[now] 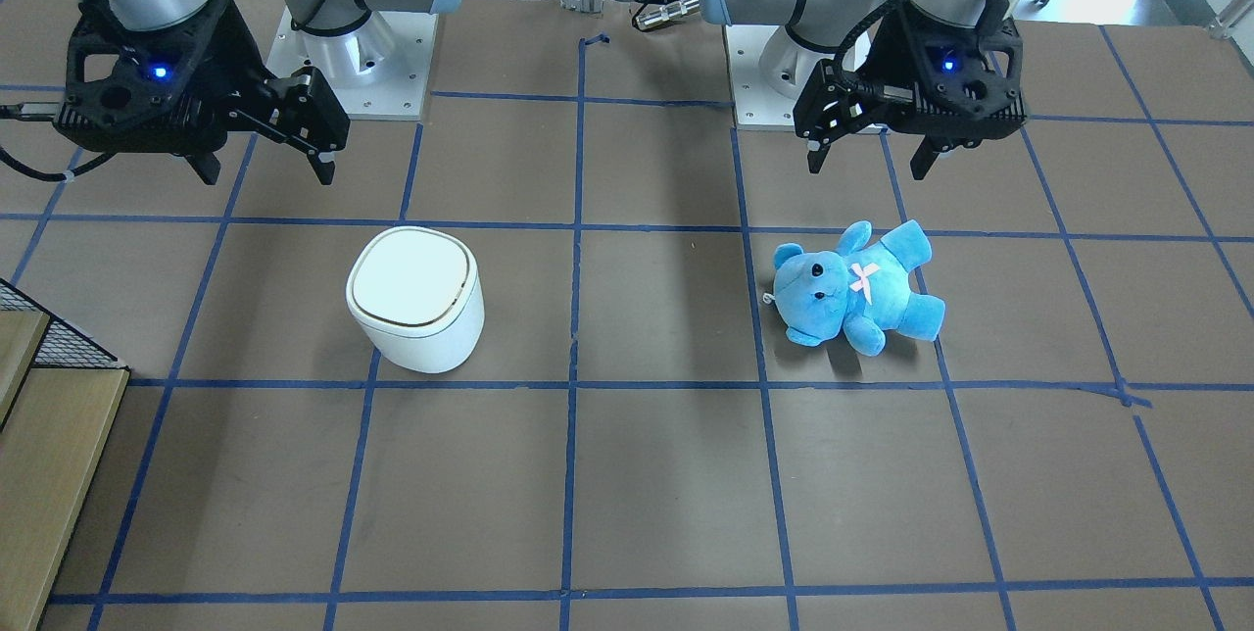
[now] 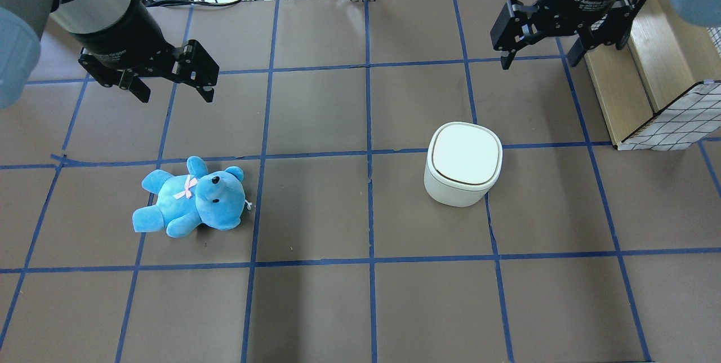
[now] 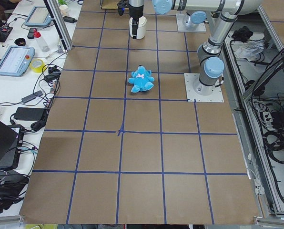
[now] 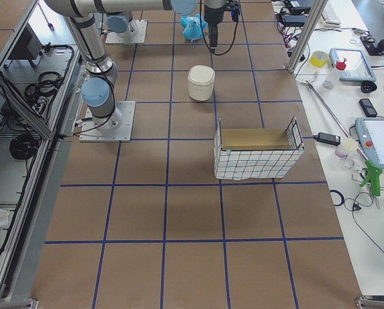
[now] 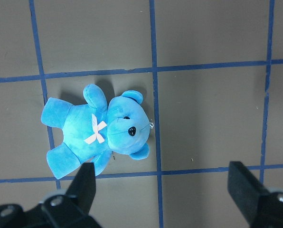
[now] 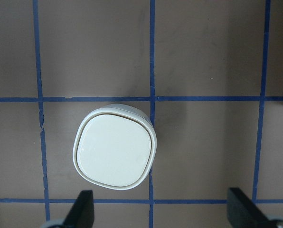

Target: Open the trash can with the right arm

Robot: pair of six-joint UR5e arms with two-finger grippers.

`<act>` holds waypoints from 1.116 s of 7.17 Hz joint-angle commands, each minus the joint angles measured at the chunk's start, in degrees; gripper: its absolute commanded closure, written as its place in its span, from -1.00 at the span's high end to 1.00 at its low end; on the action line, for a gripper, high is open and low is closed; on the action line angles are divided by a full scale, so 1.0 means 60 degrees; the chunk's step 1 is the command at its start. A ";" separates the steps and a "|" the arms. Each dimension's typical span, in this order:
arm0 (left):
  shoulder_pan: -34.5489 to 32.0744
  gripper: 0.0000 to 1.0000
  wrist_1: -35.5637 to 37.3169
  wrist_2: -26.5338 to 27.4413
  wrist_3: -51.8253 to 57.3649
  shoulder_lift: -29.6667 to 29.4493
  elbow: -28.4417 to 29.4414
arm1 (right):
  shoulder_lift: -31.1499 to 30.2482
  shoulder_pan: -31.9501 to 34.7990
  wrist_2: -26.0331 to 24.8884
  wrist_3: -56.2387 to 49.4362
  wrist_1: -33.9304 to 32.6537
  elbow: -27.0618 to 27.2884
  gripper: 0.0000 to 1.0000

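Note:
The white trash can [image 1: 416, 313] stands upright on the brown table with its flat lid shut; it also shows in the overhead view [image 2: 463, 163] and the right side view [image 4: 201, 82]. My right gripper [image 1: 266, 175] is open and empty, high above the table and apart from the can, as the overhead view [image 2: 538, 64] also shows. In the right wrist view the can [image 6: 115, 151] lies below, just left of centre, with the open gripper [image 6: 161, 209] at the bottom edge. My left gripper [image 1: 868, 168] is open and empty, high over the other half of the table [image 2: 176, 97].
A blue teddy bear [image 2: 191, 199] lies on its back under my left gripper, also in the left wrist view [image 5: 99, 130]. A wire-mesh crate with wooden boards [image 2: 664, 103] stands at the table edge on my right, beyond the can. Blue tape lines grid the table.

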 commanded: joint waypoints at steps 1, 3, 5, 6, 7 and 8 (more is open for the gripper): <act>0.0000 1.00 0.0000 0.0000 0.0000 0.0000 0.0000 | 0.0000 0.0000 -0.0003 -0.0001 0.0000 0.0000 1.00; 0.0000 1.00 0.0000 0.0000 0.0000 0.0000 0.0000 | 0.0000 0.0000 0.0012 0.0014 -0.0015 0.0000 1.00; 0.0000 1.00 0.0000 0.0000 0.0000 0.0000 0.0000 | 0.0000 0.0000 -0.0018 0.0029 0.0015 0.0000 1.00; 0.0000 1.00 0.0000 0.0000 0.0000 0.0000 0.0000 | 0.0000 0.0000 -0.0018 0.0014 0.0015 0.0000 1.00; 0.0000 1.00 0.0000 0.0000 0.0000 0.0000 0.0000 | 0.0000 0.0000 -0.0018 0.0029 0.0015 0.0000 1.00; 0.0000 1.00 0.0000 0.0000 0.0000 0.0000 0.0000 | 0.0000 -0.0015 -0.0003 0.0014 0.0015 0.0000 1.00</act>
